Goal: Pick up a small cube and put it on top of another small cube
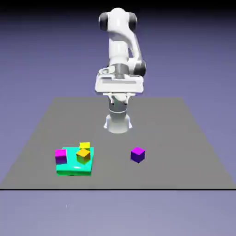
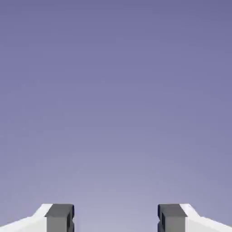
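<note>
The gripper [image 2: 116, 219] hung high with jaws apart and empty, facing only backdrop. The purple cube [image 1: 137, 154] sat alone at five o'clock; other cubes clustered on the teal slab [image 1: 73, 168] at seven.

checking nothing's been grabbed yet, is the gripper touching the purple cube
Apart. The exterior view shows the purple cube alone on the table; the hand view shows the gripper open with only backdrop between its fingers.
</note>
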